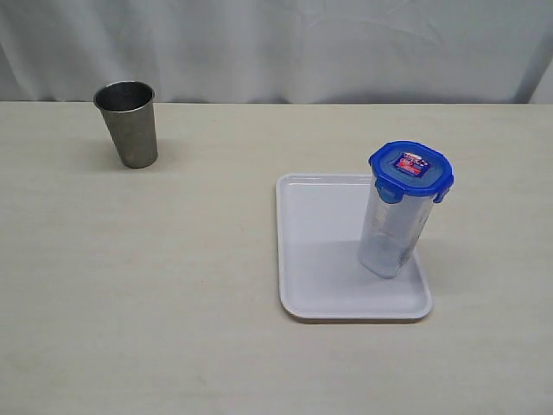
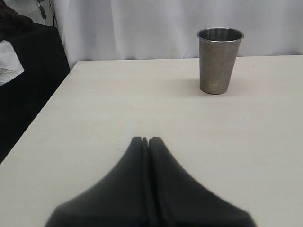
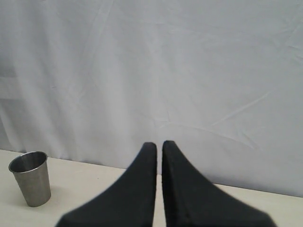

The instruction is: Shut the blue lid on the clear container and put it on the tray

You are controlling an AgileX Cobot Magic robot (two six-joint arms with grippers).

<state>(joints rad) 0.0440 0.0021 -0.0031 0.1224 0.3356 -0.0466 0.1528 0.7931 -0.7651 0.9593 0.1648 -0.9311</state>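
The clear container (image 1: 394,232) stands upright on the white tray (image 1: 315,259), toward the tray's right side. The blue lid (image 1: 411,169) sits on top of it, flaps folded down, its red-blue sticker facing up. Neither arm shows in the exterior view. My left gripper (image 2: 145,140) is shut with nothing between its fingers, well above bare table. My right gripper (image 3: 159,144) is also shut and empty, pointing at the white curtain. Neither wrist view shows the container, lid or tray.
A grey metal cup (image 1: 128,123) stands at the back left of the table, also in the left wrist view as the cup (image 2: 219,60) and in the right wrist view as the cup (image 3: 31,178). A white curtain (image 1: 276,47) hangs behind the table.
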